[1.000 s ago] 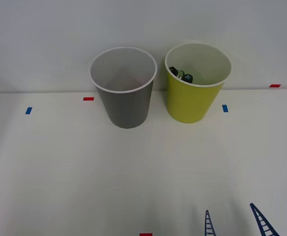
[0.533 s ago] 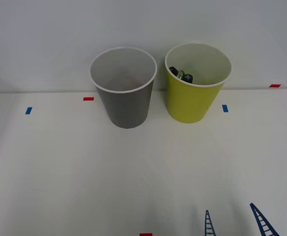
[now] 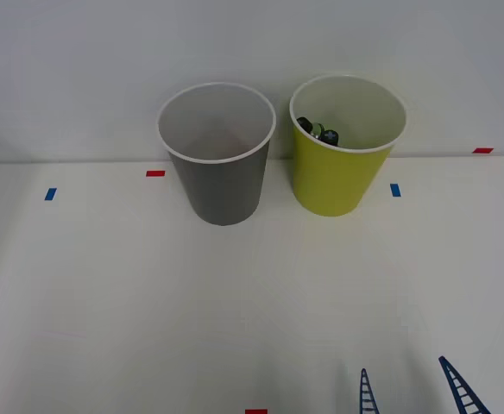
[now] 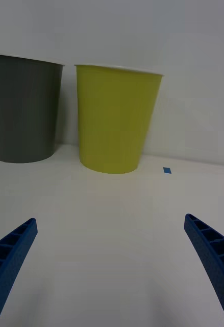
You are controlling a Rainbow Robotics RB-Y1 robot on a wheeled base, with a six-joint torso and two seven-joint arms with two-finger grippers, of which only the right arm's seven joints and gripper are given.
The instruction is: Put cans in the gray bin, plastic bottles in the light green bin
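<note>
The gray bin [image 3: 219,164] stands at the back of the white table, left of the light green bin [image 3: 343,155]. Inside the light green bin, black-capped plastic bottles [image 3: 318,132] with a green label lie against its left wall. No cans are visible. My right gripper [image 3: 407,390] hangs open near the table's front edge, well short of both bins, with nothing between its blue ribbed fingers. In the right wrist view the gray bin [image 4: 22,110] and the light green bin [image 4: 116,118] stand ahead of the right gripper [image 4: 112,271], whose fingers [image 4: 9,255] are spread wide.
Small red and blue tape marks lie on the white table [image 3: 148,293]: blue, red, blue, red [image 3: 482,150], and a red one at the front edge [image 3: 255,411]. A plain wall rises behind the bins.
</note>
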